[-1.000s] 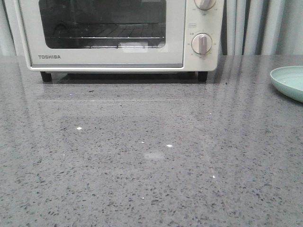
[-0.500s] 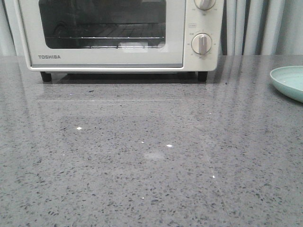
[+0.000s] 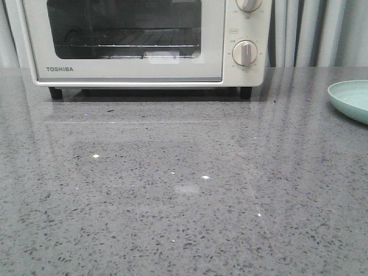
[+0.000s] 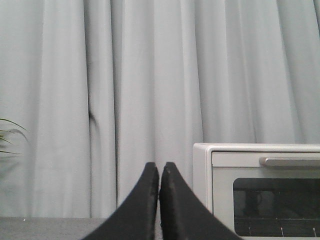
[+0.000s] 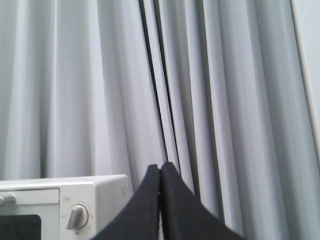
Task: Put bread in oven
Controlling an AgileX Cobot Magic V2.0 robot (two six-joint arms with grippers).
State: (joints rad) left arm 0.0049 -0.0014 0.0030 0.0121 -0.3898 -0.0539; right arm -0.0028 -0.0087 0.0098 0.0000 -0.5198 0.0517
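The oven [image 3: 144, 43] stands at the far edge of the table [image 3: 184, 190], left of centre in the front view, its glass door shut and upright, the wire rack [image 3: 129, 41] visible through the window. The TOSHIBA name sits at the door's lower left; two round knobs [image 3: 245, 53] are stacked on its right panel, and black feet [image 3: 56, 92] rest on the stone. The bread shows in no view.

The table is a grey speckled stone surface, glossy enough to mirror the oven front and the curtain. At its right edge lies a pale green plate [image 3: 351, 99], partly cut off by the frame. Behind everything hangs a pale grey pleated curtain [image 4: 150, 75]; a few green plant leaves [image 4: 9, 135] poke in at the edge of the left wrist view.

The left gripper [image 4: 159, 172] has its black fingers pressed together, holding nothing, raised near the oven's top corner. The right gripper [image 5: 160, 172] is likewise closed and empty, raised beside the oven's knob side, facing the curtain.
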